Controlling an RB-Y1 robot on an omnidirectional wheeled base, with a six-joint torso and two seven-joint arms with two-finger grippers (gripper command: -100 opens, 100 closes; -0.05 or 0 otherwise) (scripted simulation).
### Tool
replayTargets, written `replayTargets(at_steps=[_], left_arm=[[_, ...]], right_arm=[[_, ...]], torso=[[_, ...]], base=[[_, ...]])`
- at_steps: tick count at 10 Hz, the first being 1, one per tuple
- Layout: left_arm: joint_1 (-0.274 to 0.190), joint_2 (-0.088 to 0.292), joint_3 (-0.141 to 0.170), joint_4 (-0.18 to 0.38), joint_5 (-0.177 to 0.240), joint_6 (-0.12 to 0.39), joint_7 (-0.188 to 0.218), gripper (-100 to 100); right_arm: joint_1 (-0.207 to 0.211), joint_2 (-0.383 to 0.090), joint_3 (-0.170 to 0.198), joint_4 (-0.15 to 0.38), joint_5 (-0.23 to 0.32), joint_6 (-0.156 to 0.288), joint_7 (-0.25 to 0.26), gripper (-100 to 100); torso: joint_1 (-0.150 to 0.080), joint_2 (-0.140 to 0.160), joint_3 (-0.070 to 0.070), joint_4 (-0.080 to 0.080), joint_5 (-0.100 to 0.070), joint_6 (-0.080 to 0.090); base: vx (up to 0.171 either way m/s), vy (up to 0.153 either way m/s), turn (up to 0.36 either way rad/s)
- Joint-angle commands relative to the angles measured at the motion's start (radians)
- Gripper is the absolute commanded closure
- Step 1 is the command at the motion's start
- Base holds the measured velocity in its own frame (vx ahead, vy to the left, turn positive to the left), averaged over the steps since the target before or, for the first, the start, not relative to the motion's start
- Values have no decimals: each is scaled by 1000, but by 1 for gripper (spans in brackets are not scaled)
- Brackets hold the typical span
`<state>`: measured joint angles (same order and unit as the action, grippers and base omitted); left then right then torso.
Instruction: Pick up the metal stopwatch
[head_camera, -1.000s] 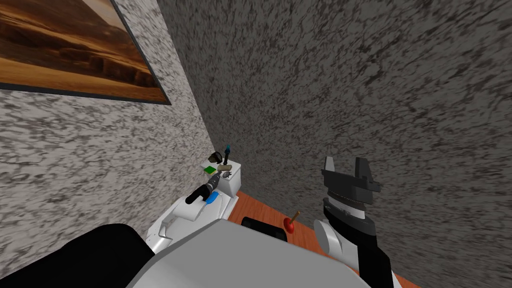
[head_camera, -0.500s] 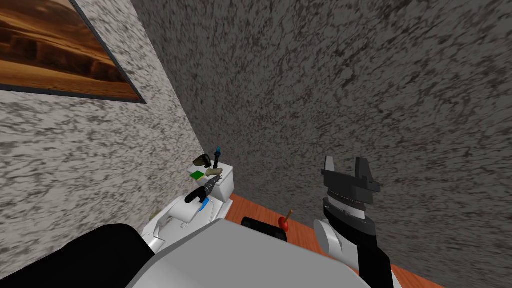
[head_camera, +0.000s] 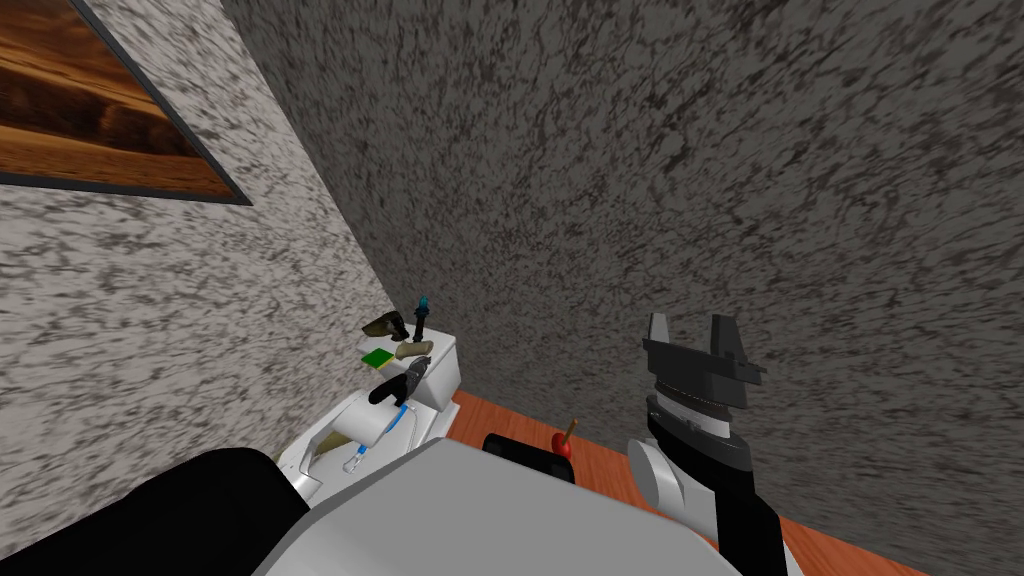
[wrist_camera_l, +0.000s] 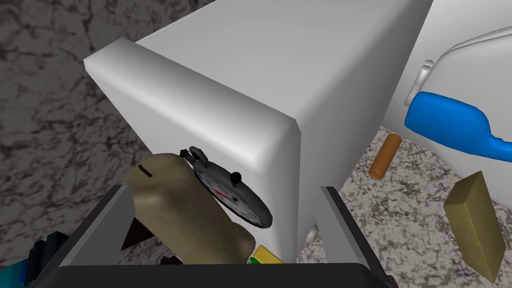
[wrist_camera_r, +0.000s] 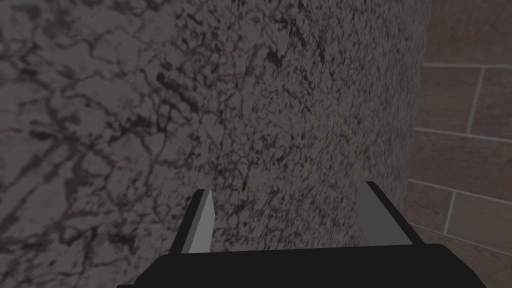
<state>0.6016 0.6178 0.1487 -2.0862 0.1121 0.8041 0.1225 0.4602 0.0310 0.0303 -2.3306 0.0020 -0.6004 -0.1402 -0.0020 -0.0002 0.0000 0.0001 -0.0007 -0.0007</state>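
Grey-faced and dark-rimmed, the stopwatch (wrist_camera_l: 232, 199) lies flat against the white toilet tank (wrist_camera_l: 240, 75), close to the rounded edge of its lid and not far from a corner. A tan, lumpy object (wrist_camera_l: 185, 220) sits just beside it, touching or nearly so, further in from that edge. The left gripper (wrist_camera_l: 223, 192) hangs over both with its fingers spread wide, one on each side, so the watch falls in the gap between them. I judge this to be the line-up before closing. The tan object shares that gap, so it could get pinched along with the watch, or shove the watch off the lid's edge. The right gripper (head_camera: 690, 330) is raised near the wall, well apart from the tank, its blades spread and empty, presumably parked out of the working arm's way
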Motion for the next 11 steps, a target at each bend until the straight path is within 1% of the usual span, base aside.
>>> replayTargets(at_steps=[1, 2, 4, 5, 6, 10, 11], left_arm=[[0, 0, 0, 0, 0, 0, 0, 0], [-13, -8, -3, 32, -4, -17, -5, -100], [-27, -15, -6, 63, -8, -34, -9, -100], [-20, -11, -4, 52, -5, -29, -7, -100], [-21, -12, -4, 54, -5, -31, -8, 100], [-21, -12, -4, 54, -5, -31, -8, 100], [-21, -12, -4, 54, -5, -31, -8, 0]], right_arm=[[0, 0, 0, 0, 0, 0, 0, 0], [0, 0, 0, 0, 0, 0, 0, 0], [0, 0, 0, 0, 0, 0, 0, 0], [0, 0, 0, 0, 0, 0, 0, 0], [0, 0, 0, 0, 0, 0, 0, 0], [0, 0, 0, 0, 0, 0, 0, 0], [0, 0, 0, 0, 0, 0, 0, 0]], torso=[[0, 0, 0, 0, 0, 0], [1, 1, 0, 0, 0, 0], [3, 0, 0, 0, 1, 0], [4, 0, 0, 0, 1, 0], [3, 0, 0, 0, 1, 0], [2, 1, 1, 0, 1, 0], [2, 1, 1, 0, 1, 0]], base=[[0, 0, 0], [19, 6, -36], [25, 21, -27], [11, 9, -4], [0, 0, 0], [0, 0, 0], [0, 0, 0]])
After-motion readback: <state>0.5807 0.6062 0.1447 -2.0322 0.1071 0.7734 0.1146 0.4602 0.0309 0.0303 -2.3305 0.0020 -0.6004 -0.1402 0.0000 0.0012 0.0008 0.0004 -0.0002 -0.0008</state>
